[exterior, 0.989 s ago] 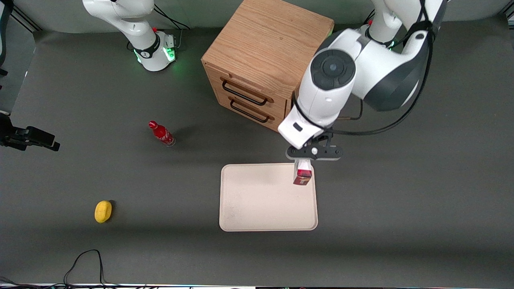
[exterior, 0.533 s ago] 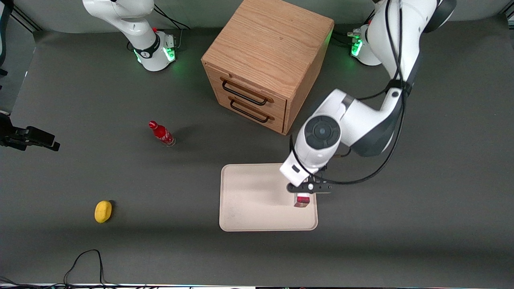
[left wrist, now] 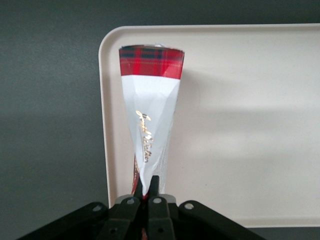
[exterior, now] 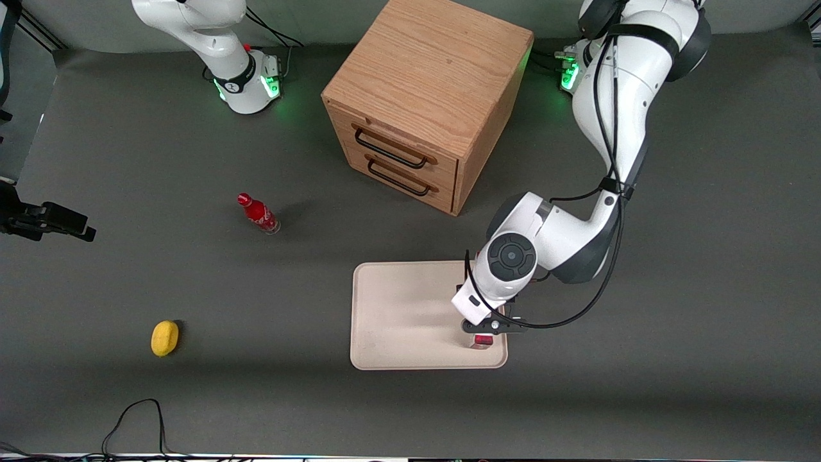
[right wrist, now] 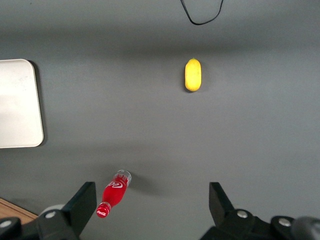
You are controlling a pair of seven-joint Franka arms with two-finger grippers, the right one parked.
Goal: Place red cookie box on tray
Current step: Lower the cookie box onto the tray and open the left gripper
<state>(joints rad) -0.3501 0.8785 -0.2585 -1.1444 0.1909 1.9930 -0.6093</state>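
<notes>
left gripper (left wrist: 148,192) is clamped on the upper edge of the red cookie box (left wrist: 150,120), fingers (left wrist: 154,186) pinched tight with the thin cardboard squeezed between them. box hangs upright, wide tartan end pointing down at the tray (left wrist: 240,100), pale face with gold script toward the wrist camera. in the front view the gripper (exterior: 486,326) sits low over the tray (exterior: 410,321), at its corner nearest the front camera on the working arm's end, with only a sliver of the box (exterior: 482,340) showing under it, just inside the rim. can't tell whether the lower end is touching the tray surface or just above it. step in hand looks like the final lowering before release. next move calls for: bottom out gently, tip the box toward the tray's middle so it lies flat inside the rim, then let go and lift straight up. risk: box stands close to the rim, so it could topple outward onto the table. red bottle (exterior: 258,213), yellow object (exterior: 165,337) and wooden drawer cabinet (exterior: 426,102) are well apart, no interference.
</notes>
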